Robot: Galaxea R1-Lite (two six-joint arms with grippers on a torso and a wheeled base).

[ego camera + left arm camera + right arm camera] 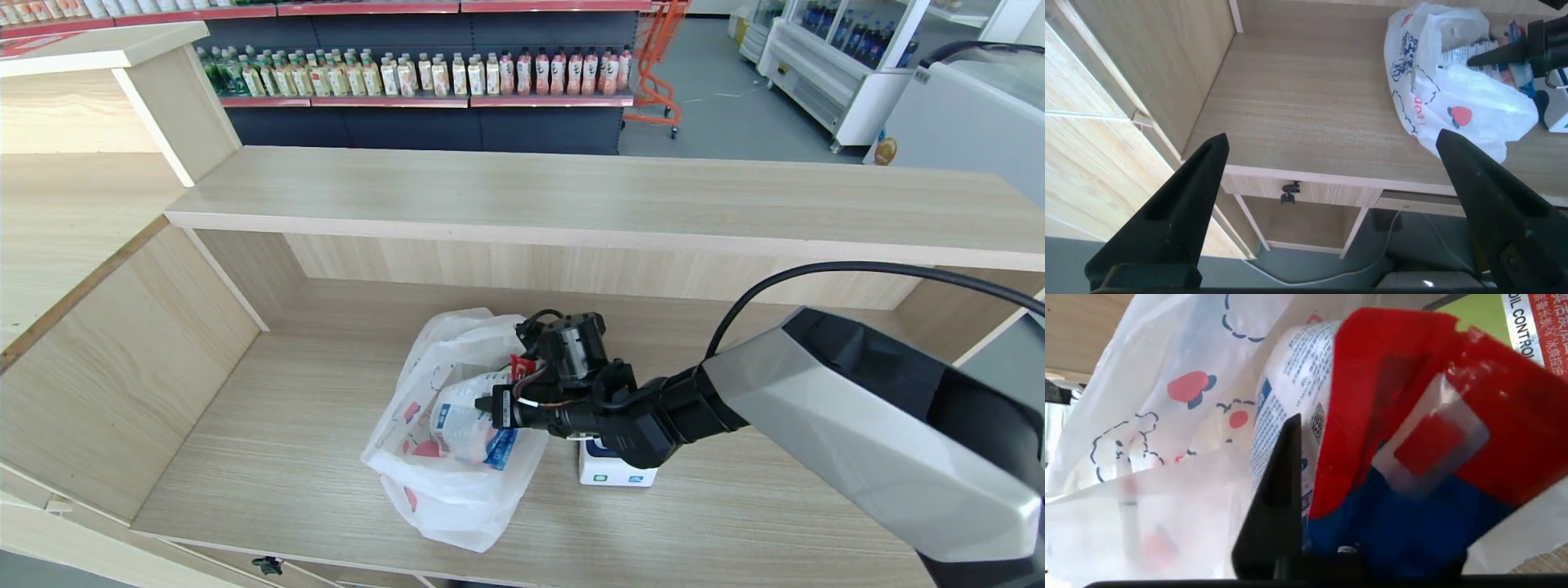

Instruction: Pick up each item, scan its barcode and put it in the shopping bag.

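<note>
1. Where the near edge of the pale wooden counter [286,457] ran, the left gripper [1331,140] was seen hanging just off it, jaws spread wide and holding nothing, well apart from the bag.
2. Further in, the white printed plastic shopping bag [441,498] was found slumped on the counter, its mouth turned up and toward the right arm.
3. The right gripper [500,407] was placed at that mouth, pinched onto a red-and-blue plastic packet [1404,441], which was seen between the bag's walls; its long axis could not be told.
4. The right arm was judged much the nearer, so the coming move was taken to be a release, followed by a withdrawal toward the robot's right.
5. A small white box-shaped scanner [616,475] was noted just beside the bag, under the right wrist, so room on that side was judged tight.
6. Beyond the bag, a stretch of counter was seen running to the back panel beneath the raised wooden ledge [604,196].
</note>
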